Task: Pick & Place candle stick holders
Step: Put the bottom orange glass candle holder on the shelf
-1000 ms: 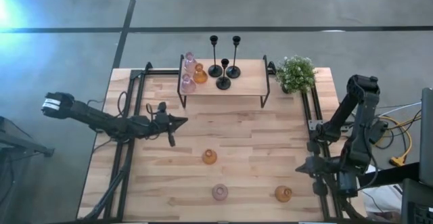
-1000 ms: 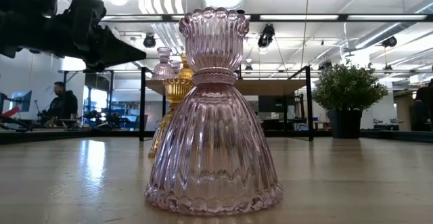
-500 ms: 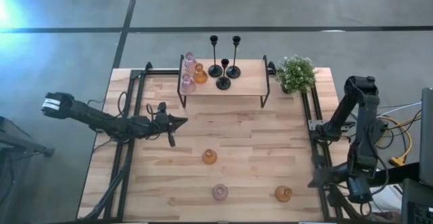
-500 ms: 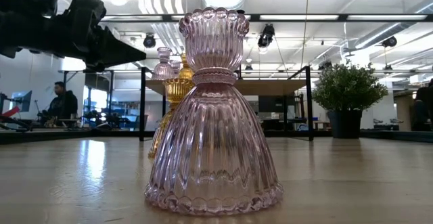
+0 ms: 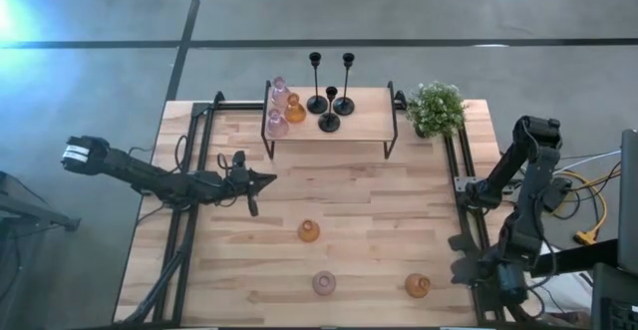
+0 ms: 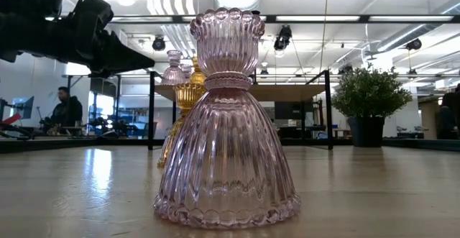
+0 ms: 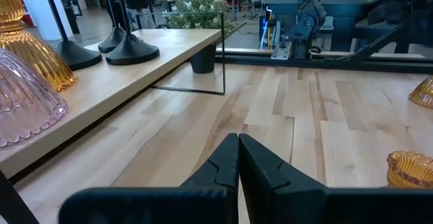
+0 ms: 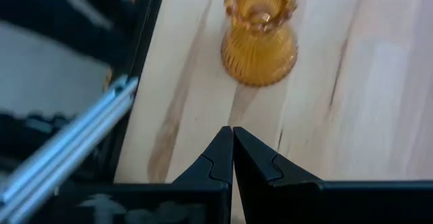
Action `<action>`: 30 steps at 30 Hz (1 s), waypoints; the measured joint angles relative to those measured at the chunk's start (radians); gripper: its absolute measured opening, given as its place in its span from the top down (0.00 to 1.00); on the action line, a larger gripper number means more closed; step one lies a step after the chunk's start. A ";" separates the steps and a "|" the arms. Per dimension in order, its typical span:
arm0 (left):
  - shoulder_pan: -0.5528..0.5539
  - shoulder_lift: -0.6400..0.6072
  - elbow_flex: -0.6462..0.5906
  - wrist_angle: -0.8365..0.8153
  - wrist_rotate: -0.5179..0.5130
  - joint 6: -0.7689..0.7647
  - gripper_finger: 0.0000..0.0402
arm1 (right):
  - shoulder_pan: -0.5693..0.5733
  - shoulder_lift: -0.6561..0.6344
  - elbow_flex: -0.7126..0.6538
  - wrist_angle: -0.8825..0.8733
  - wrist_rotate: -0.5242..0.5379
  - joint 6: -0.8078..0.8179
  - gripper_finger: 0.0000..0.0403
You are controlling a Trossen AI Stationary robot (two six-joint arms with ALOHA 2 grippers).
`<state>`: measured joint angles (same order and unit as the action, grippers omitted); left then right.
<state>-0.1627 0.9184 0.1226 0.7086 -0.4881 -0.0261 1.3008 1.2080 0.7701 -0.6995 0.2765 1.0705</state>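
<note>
Three glass holders are sitting on the open desk [image 5: 379,210] nearest the front edge: a pink one [image 5: 324,283] in the middle, an amber one [image 5: 417,286] toward the right side, and another amber one [image 5: 309,231] a little farther back. In the low view the pink holder [image 6: 226,123] is filling the foreground. The right hand [image 5: 461,242] is hanging over the desk's right rail, just beside the front amber holder [image 8: 260,34], with its fingers [image 8: 220,160] pressed together and holding nothing. Farther back, the left hand [image 5: 267,178] is hovering above the desk's left half, well apart from every holder, its fingers [image 7: 226,163] also pressed together and empty. At the rear, a low shelf [image 5: 364,123] is carrying three more glass holders [image 5: 282,108] at its left end and three black stemmed holders [image 5: 331,96] near its middle. Beside the shelf's right end, a potted plant [image 5: 436,108] is standing on the desk.
</note>
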 joint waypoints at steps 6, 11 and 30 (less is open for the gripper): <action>0.000 0.000 0.000 -0.002 0.000 0.000 0.97 | -0.133 -0.018 -0.012 0.039 -0.154 -0.223 0.98; 0.000 0.000 0.000 -0.004 0.000 0.000 0.97 | -0.222 -0.023 -0.078 0.182 -0.206 -0.364 0.98; 0.000 0.000 0.000 -0.008 0.000 0.000 0.97 | -0.351 -0.039 -0.234 0.374 -0.231 -0.451 0.97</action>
<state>-0.1626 0.9184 0.1226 0.7002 -0.4881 -0.0261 0.9503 1.1692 0.5357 -0.3251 0.0452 0.6190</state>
